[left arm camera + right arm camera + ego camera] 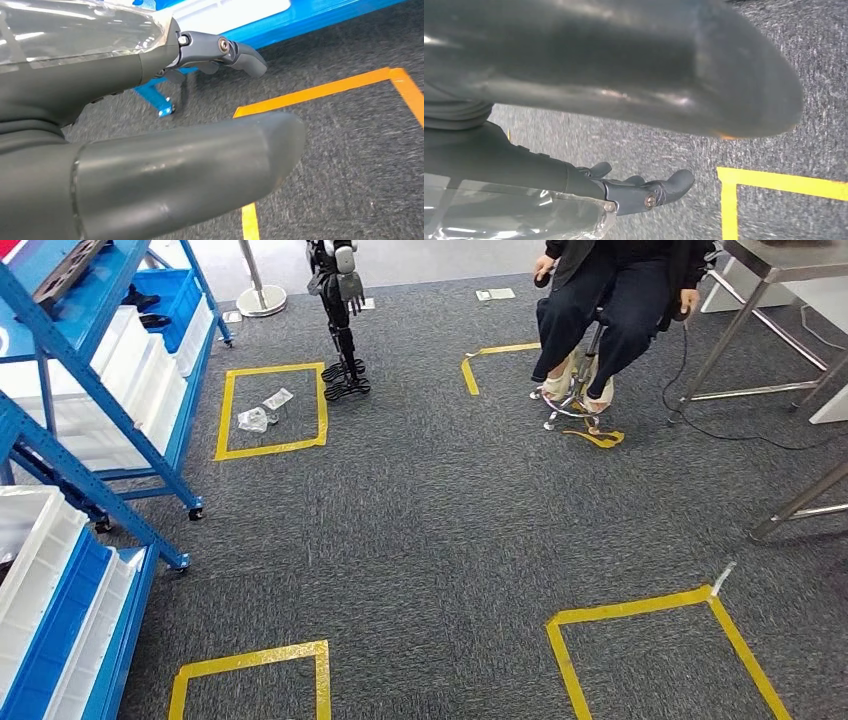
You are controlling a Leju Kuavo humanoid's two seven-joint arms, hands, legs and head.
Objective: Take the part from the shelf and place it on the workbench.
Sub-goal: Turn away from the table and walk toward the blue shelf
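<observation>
Risk: collision. Left robot hand [100, 90] and right robot hand [524, 165] hung released, empty. Part not made out; presumably on blue shelf [70, 370], 9 o'clock. You could have clipped blue shelf or seated person [610, 300], 1 o'clock.

The head view looks forward and steeply down from high up over grey carpet [430, 540], with the blue shelf [90, 390] along its left side. Each wrist view sits close behind its own hand, low above that carpet; the left wrist view also catches the blue shelf [280, 25].
</observation>
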